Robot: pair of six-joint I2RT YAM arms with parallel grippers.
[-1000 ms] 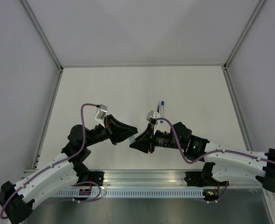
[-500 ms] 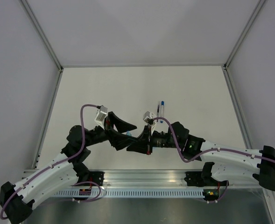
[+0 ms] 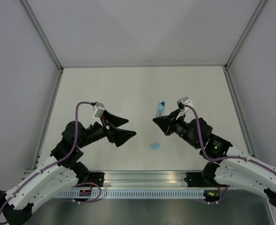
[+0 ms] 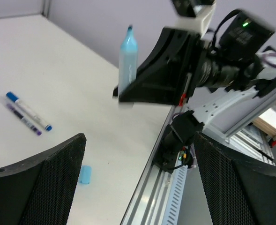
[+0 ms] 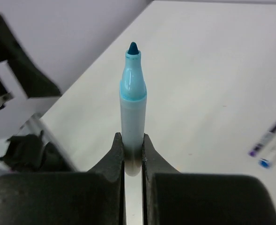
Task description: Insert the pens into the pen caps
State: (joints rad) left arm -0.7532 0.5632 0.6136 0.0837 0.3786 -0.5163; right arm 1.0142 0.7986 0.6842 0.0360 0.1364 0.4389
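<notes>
**Ana:** White tabletop (image 3: 128, 89), grey walls around it. What worries you?

**Ben:** The light-blue cap (image 3: 155, 146). It is small, round and lying flat. If the left claw (image 3: 131, 127) pinches it off-centre, I think it could roll or flick toward the front rail. If the cap is gripped skewed, the nib may catch its rim. That could smear the nib, or shove the pale-blue marker pen (image 5: 133, 103) back through a narrow hold.

**Ana:** Who has what?

**Ben:** The right claw (image 5: 133, 143) is clamped on the marker's lower barrel, with the dark nib bare and pointing away from it. The left claw stands wide apart and holds nothing.

**Ana:** And the cap's position?

**Ben:** It lies loose on the tabletop toward the near edge, between the two claws and nearer the bases, touching neither. Two thin pens (image 4: 27, 112) lie side by side just beyond the right claw.
</notes>
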